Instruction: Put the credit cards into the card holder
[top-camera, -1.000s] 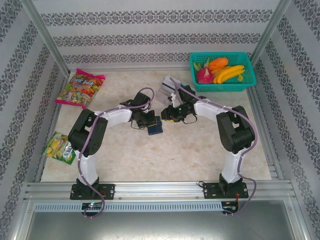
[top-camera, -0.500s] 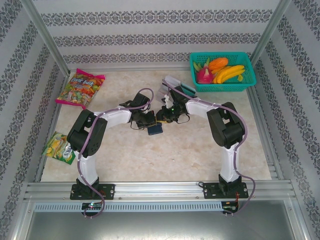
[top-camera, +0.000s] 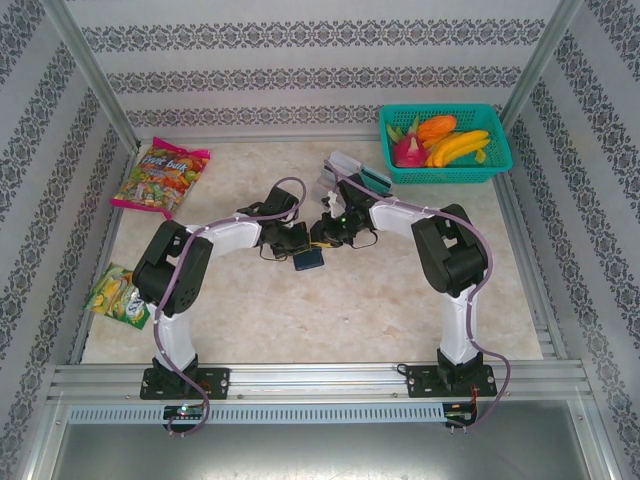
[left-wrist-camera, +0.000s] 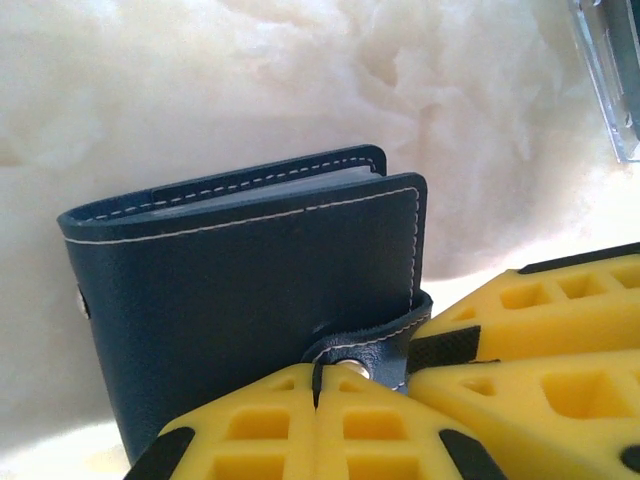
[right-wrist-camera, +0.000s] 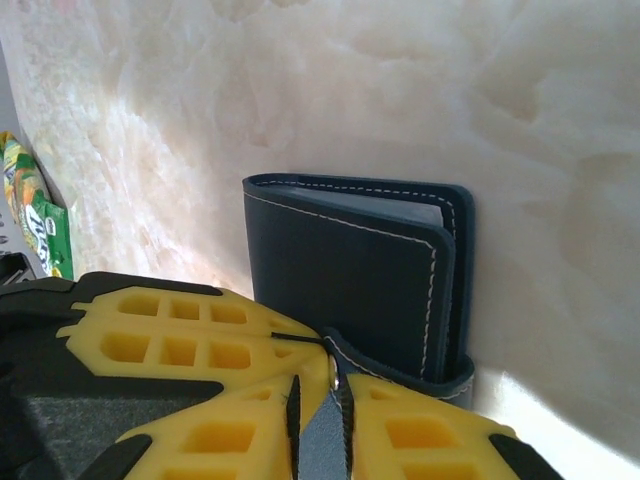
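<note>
Now the card holder (left-wrist-camera: 250, 290), clamped shut by the left hand (left-wrist-camera: 315, 400), is also about to be pinched by the right hand (right-wrist-camera: 318, 395). Opening seems next.

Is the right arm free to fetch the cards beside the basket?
Likely not yet: the right tool is closing on the strap of the wallet; the cards lie close by, nothing between.

Over the last second the right arm has swung toward mid-frame, its elbow shifting left. The right pincer (top-camera: 323, 236) now sits close against the left pincer (top-camera: 292, 246). The holder (top-camera: 308, 260) has slipped slightly down-left on the worktop. The cards (top-camera: 352, 170) above show more fully.
</note>
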